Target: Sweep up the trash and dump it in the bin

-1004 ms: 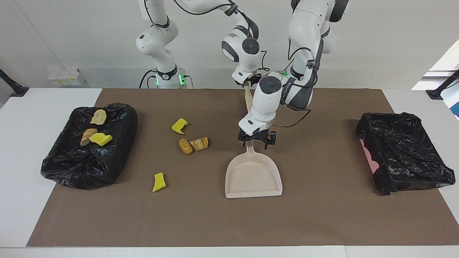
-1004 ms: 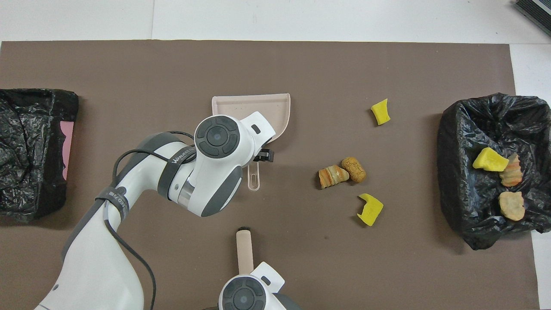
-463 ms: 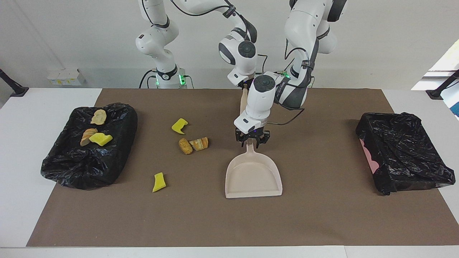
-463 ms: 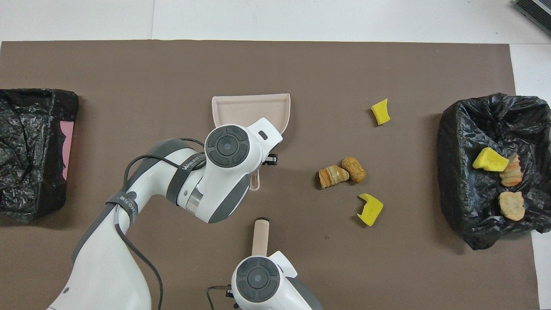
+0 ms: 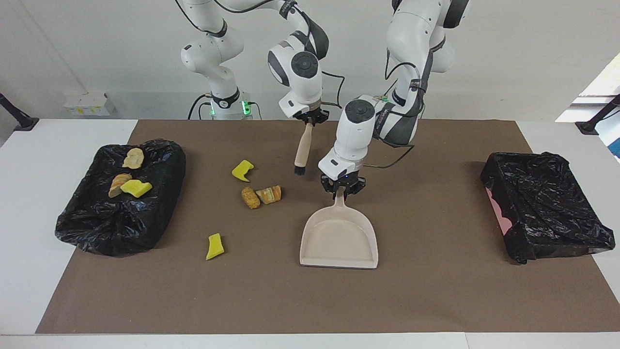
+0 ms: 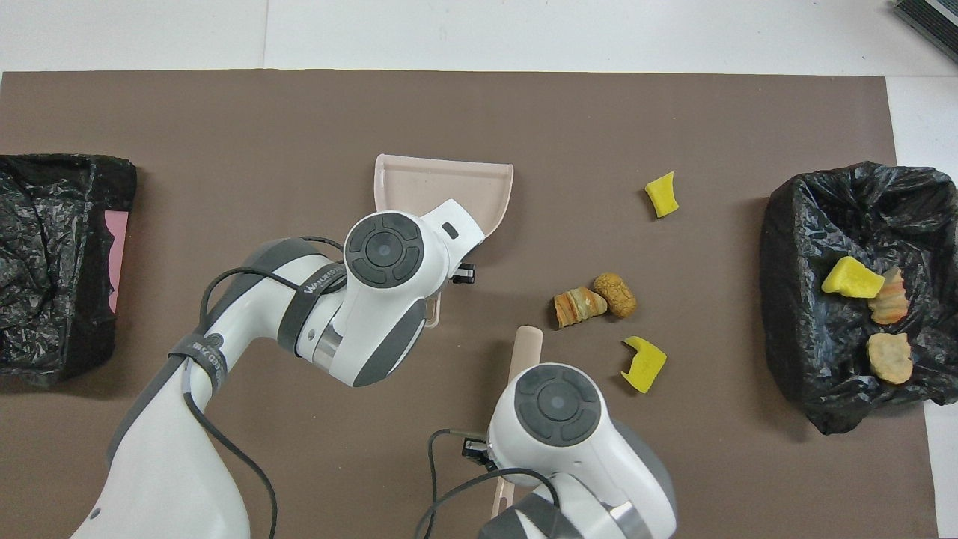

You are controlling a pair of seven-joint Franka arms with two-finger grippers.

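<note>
My left gripper is shut on the handle of the beige dustpan, whose pan lies on the brown mat. My right gripper is shut on the beige brush, which hangs bristles down just over the mat between the dustpan handle and the loose trash. On the mat lie two bread lumps side by side and two yellow chunks. Two bread lumps and a yellow chunk lie in the black-bagged bin at the right arm's end.
A second black-bagged bin stands at the left arm's end of the mat, with nothing showing in it. In the overhead view the dustpan and brush are partly covered by the two wrists. White table surrounds the mat.
My right arm has swung the brush out toward the loose trash and higher over the mat. My left gripper closed on the dustpan handle, and the pan shifted slightly toward the trash.
</note>
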